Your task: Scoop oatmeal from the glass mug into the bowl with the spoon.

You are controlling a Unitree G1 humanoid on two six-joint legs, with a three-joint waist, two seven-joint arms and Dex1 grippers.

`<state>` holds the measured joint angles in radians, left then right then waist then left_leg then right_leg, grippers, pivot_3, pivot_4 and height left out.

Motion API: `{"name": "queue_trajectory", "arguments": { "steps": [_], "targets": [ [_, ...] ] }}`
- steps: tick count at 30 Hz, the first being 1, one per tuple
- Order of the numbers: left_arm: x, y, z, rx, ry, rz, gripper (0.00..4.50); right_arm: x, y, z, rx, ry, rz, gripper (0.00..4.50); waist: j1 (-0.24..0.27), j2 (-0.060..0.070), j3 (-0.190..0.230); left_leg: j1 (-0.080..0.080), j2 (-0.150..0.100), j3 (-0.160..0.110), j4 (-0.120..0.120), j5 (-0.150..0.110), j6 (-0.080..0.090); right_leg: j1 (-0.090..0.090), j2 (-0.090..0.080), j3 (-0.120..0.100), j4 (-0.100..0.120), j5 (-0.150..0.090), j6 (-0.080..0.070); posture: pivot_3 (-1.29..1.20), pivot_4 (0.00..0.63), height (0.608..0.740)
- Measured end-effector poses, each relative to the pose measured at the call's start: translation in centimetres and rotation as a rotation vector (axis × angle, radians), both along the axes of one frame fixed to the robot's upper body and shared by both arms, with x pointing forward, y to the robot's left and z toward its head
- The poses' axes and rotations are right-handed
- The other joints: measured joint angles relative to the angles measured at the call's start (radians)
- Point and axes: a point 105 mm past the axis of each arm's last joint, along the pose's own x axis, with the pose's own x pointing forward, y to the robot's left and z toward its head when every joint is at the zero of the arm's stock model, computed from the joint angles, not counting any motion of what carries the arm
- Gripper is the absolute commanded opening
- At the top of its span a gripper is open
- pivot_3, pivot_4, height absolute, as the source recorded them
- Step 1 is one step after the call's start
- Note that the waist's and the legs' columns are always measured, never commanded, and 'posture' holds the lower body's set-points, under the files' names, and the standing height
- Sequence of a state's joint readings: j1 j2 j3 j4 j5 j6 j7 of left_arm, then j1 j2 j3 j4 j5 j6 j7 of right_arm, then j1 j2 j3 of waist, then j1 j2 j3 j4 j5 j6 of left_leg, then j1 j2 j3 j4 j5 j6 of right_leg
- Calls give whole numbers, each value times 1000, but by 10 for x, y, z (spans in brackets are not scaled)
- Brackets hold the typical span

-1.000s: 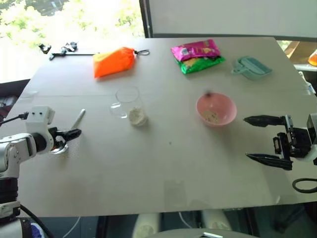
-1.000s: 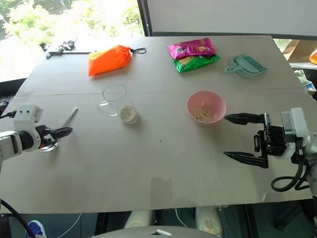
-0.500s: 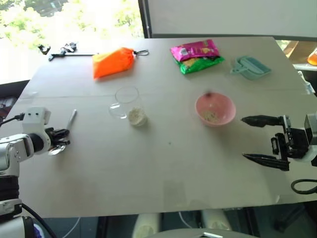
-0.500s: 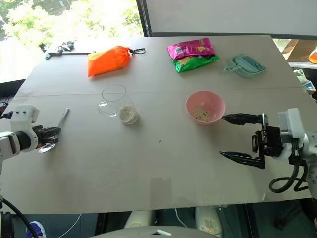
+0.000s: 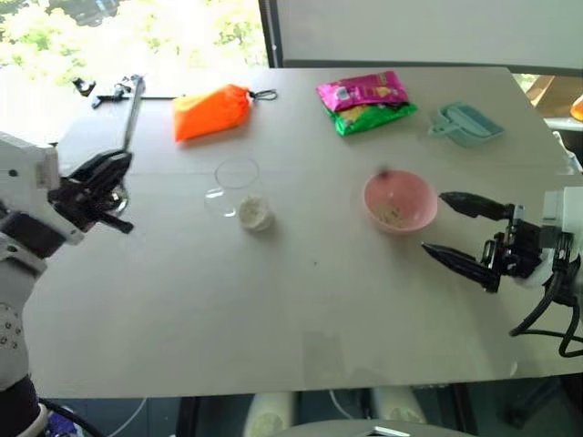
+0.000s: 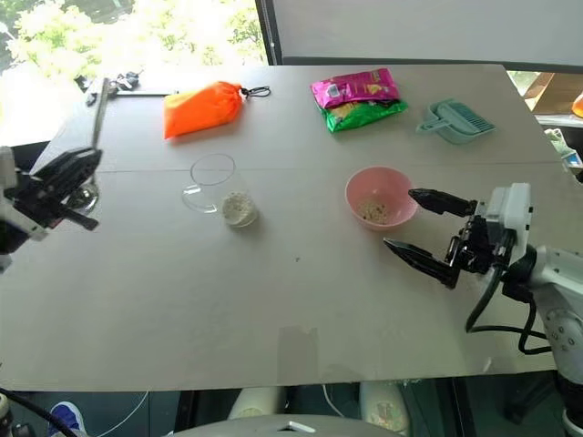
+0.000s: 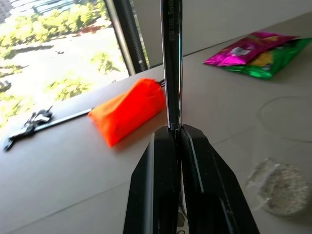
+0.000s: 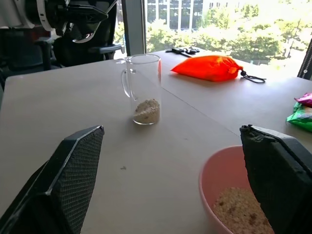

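The spoon [image 5: 131,107], slim shiny silver metal with a long thin handle, is clamped in the left claw [image 5: 107,182] at the left edge of the frame, lifted off the desk [image 5: 301,309]; its handle sticks nearly straight up, and its oval bowl can just about be seen below the black fingers. The glass mug [image 5: 239,188], clear and colourless with a side handle, is stood upright left of centre, with a small heap of pale, flaky oatmeal [image 5: 254,214] in its bottom. The round pale pink bowl [image 5: 400,202] is sat right of centre with a few oats in it. The right claw [image 5: 455,232] is spread wide open just beside the bowl, nothing gripped, its pads textured like mesh. An orange fabric pouch [image 5: 211,111] is lying at the upper left.
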<state>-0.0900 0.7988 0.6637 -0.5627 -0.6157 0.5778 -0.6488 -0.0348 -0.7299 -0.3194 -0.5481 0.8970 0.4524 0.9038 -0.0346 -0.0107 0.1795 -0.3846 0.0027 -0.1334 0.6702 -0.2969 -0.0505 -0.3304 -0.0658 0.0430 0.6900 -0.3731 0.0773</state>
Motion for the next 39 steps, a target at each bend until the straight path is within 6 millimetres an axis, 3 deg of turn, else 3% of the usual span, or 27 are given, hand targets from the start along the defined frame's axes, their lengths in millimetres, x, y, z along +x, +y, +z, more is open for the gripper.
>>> {"name": "queue_trajectory", "arguments": {
  "steps": [4, 7, 10, 14, 21, 30, 33, 35, 36, 39],
  "targets": [
    [-9, -69, -1, 19, -15, -272, 39, -8, 12, 11, 77, 70, 52, 4500, 0, 0, 0, 3, 0, 1, 1, 0, 0, 3, 1, 1, 2, 0, 0, 0, 150, 740],
    [-9, -91, -13, 20, 34, -357, 39, -4, 14, 12, 91, 98, 2, 4500, -6, 0, 0, 3, 0, 1, 0, 0, 0, 2, 2, 1, 2, 0, 0, 0, 150, 740],
    [-5, -113, -38, 73, 101, -445, 39, 0, 18, 14, 122, 145, -44, 4500, -7, 0, 0, 3, 0, 1, 0, 0, 0, 2, 2, 2, 2, 0, 0, 0, 150, 740],
    [9, -127, -66, 99, 142, -490, 39, 5, 32, 11, 147, 260, -86, 4500, -5, 0, 0, 2, 0, 1, 0, 0, 0, 1, 2, 1, 2, 0, 0, 0, 150, 740],
    [23, -152, -65, 107, 63, -558, 39, 7, 53, 16, 195, 382, -57, 4500, -5, 0, 0, 0, 0, 1, 0, 0, 0, 0, 2, 1, 1, 0, 0, 0, 150, 740],
    [25, -168, -74, 83, 56, -606, 39, 32, 75, 19, 237, 445, -68, 4500, -7, 0, 0, 0, 0, 0, 0, 0, 0, -1, 2, 1, 1, 0, 0, 0, 150, 740],
    [25, -172, -76, 84, 59, -614, 0, 37, 81, 17, 238, 456, -70, 3706, -7, 0, 0, 0, 0, 0, 0, 0, 0, -1, 2, 0, 1, 0, 0, 0, 150, 740],
    [26, -172, -77, 82, 65, -615, 0, 38, 83, 14, 239, 464, -73, 2695, -7, 0, 0, 0, 0, 0, 0, 0, 0, -1, 2, 1, 1, 0, 0, 0, 150, 740],
    [26, -172, -78, 81, 67, -616, 0, 39, 85, 13, 241, 466, -73, 2454, -7, 0, 0, 0, 0, 0, 0, 0, 0, -2, 2, 1, 2, 0, 0, 0, 150, 740],
    [26, -173, -77, 84, 63, -621, 0, 41, 88, 16, 240, 450, -74, 1190, -8, 0, 0, 0, 0, 0, 0, 0, 0, -2, 2, 1, 3, 0, 0, 0, 150, 740]
  ]
}}
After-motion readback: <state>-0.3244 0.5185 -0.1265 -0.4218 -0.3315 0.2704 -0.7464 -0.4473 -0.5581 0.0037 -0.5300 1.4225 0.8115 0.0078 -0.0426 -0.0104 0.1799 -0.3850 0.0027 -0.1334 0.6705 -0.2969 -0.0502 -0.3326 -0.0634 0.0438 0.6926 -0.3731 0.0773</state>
